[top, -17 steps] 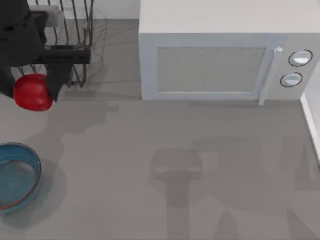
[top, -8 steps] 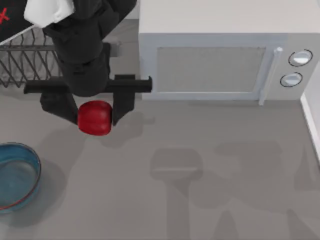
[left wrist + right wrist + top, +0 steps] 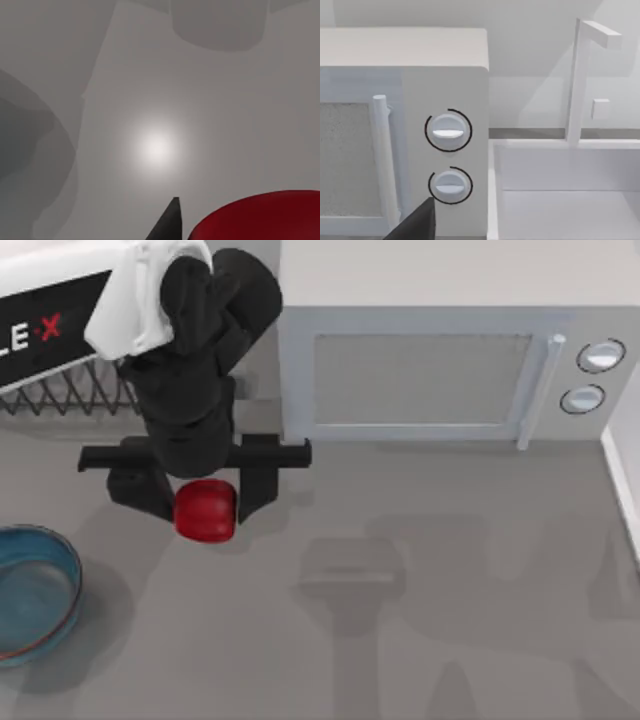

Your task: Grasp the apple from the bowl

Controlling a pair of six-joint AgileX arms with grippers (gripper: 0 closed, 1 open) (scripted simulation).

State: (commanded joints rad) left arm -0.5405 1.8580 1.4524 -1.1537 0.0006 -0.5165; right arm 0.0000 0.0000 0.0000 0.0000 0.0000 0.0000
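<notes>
Left gripper [image 3: 205, 498] is clamped on the apple [image 3: 206, 510], one black finger on each side of it, holding it up over the bare desk [image 3: 450, 590]. It sits toward the desk's left half, closer to the back edge than the front, just ahead of the microwave's front left corner. The arm comes in from the back left, passing over a wire rack [image 3: 70, 395] that stands against the back edge.

So the apple is out of the bowl [image 3: 35, 590]. The bowl sits at the desk's left edge, partly cut off by the view, well apart from the apple and nearer the front. Nothing shows inside it but its blue bottom.

From the left wrist camera you get the red curve of the apple [image 3: 260, 217] with one dark fingertip [image 3: 169, 222] right beside it, and plain grey desk below.

The microwave [image 3: 430, 360] takes up the back edge from the middle to the right, door closed, two round knobs [image 3: 590, 375] on its right end.

Right wrist camera looks at those knobs and a white sink [image 3: 565, 200] next to the microwave. A dark fingertip [image 3: 417, 225] pokes in, but I can't tell if that gripper is open or closed.
</notes>
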